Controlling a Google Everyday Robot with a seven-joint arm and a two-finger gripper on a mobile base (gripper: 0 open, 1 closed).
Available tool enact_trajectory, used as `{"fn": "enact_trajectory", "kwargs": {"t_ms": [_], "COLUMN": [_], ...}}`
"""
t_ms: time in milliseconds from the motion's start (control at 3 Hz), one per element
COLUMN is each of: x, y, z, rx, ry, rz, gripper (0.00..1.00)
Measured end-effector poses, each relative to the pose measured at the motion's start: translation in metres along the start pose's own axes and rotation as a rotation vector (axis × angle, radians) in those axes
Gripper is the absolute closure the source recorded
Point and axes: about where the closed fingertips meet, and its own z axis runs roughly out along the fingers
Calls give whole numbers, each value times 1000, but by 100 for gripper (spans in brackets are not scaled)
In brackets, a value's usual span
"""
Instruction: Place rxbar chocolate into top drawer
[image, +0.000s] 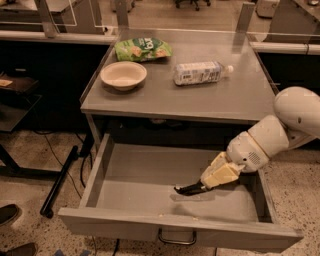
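The top drawer is pulled wide open below the grey table, with its loop handle at the front. My gripper reaches down into the drawer's right half from the white arm on the right. It is shut on the rxbar chocolate, a small flat black bar that sticks out to the left of the fingers. The bar hangs just above the drawer floor, near the middle, with its shadow under it.
On the table top lie a green chip bag, a cream bowl and a white-labelled plastic bottle on its side. A dark stand leg and cables are on the floor to the left.
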Motion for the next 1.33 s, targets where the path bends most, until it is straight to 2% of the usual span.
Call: {"fn": "enact_trajectory", "kwargs": {"t_ms": [333,1000,1333], "x": [-3,4,10], "y": [-10,-25,-26], "z": [20,48,58], "rx": [-19,-29,-30], "ry": [-73,-146,-155], "rz": [-6,16,28], "gripper": [100,100,100]}}
